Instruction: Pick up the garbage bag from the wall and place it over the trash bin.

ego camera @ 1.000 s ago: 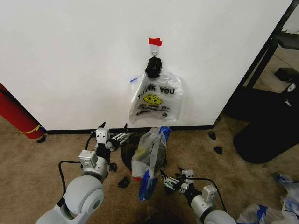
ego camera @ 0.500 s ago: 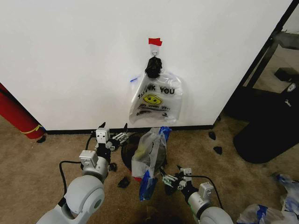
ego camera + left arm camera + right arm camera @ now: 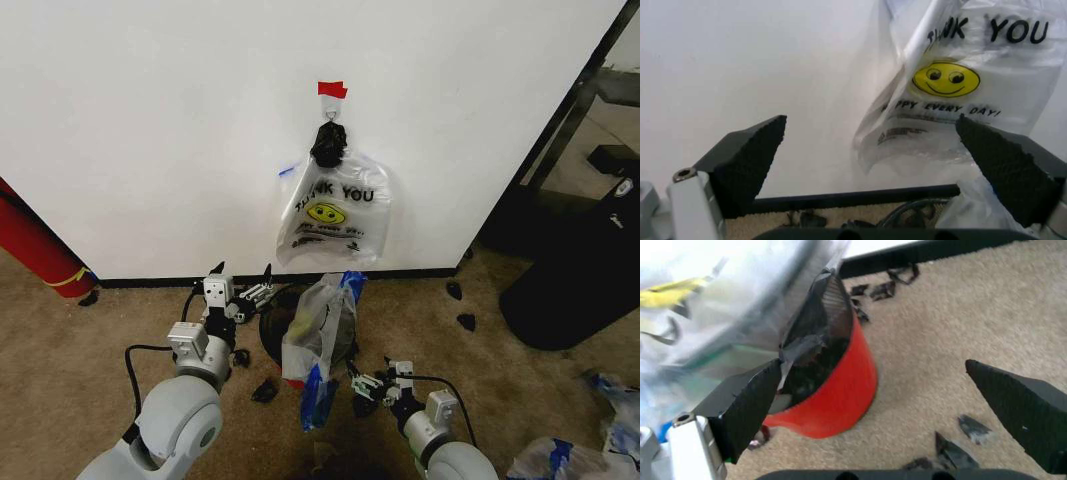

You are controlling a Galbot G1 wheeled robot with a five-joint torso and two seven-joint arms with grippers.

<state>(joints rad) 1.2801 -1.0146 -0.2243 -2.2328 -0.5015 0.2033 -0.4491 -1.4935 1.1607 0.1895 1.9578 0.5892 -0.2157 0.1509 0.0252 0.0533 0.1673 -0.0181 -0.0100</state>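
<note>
The garbage bag [image 3: 320, 340] is draped over the trash bin [image 3: 275, 330] on the carpet just in front of the wall [image 3: 150, 130]. Its long axis runs up and down, leaning a little: the top points toward one o'clock near the black baseboard, and the blue-printed bottom corner hangs toward six o'clock, down the bin's near side. The crinkled plastic covers much of the bin's mouth; from the right wrist view the bin's black mesh and red base [image 3: 840, 390] show beside the bag [image 3: 720, 305].

The left gripper [image 3: 243, 288] sits at about nine o'clock from the bin, just beside its rim, its fingers [image 3: 747, 160] spread wide apart and holding nothing, aimed at the wall. The right gripper [image 3: 370, 385] is low at about four o'clock from the bag, close to its hanging lower part; its fingers [image 3: 747, 405] are also spread wide and empty, with the bin's side seen between them.

Above, at twelve o'clock, a clear "THANK YOU" bag [image 3: 335, 215] with a yellow smiley hangs from a hook under a piece of red tape [image 3: 332, 89], a small black knotted bundle [image 3: 328, 145] at its top. Black scraps [image 3: 265, 390] lie scattered on the carpet [image 3: 80, 350]. A red cylinder [image 3: 35, 250] leans at the wall around nine o'clock.
</note>
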